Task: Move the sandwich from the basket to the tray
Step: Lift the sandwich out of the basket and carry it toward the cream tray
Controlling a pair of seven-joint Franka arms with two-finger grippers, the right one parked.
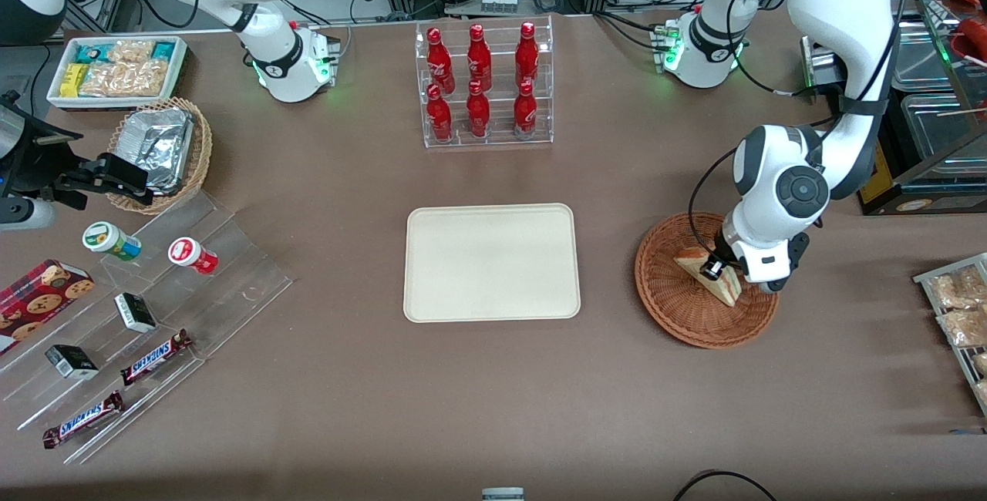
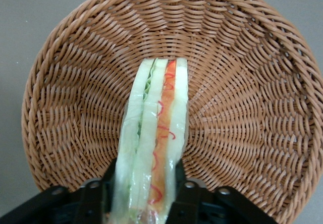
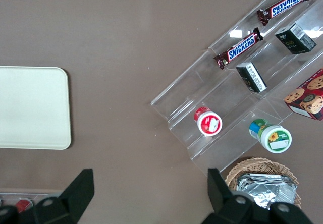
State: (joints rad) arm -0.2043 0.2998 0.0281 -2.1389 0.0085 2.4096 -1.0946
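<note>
In the front view the tray (image 1: 492,263) lies flat in the middle of the brown table (image 1: 493,408), and everything else is placed from it. Toward the working arm's end of the table from the tray sits the basket (image 1: 678,308), near the tray but not touching it. The sandwich (image 1: 713,279) stands in the basket, and the gripper (image 1: 721,268) is down on it, inside the basket's rim. Farther from the front camera than the tray stands a clear rack of red bottles (image 1: 483,85). In the left wrist view the sandwich (image 2: 154,148) fills the centre with its cut edge showing green, pale and orange-red layers; the black fingers (image 2: 187,204) press against both of its flat sides, so the claw is closed on it, above the basket (image 2: 242,82) floor. In the right wrist view the tray (image 3: 33,108) lies bare, well apart from a clear stepped stand (image 3: 237,103) carrying snack bars and small jars.
</note>
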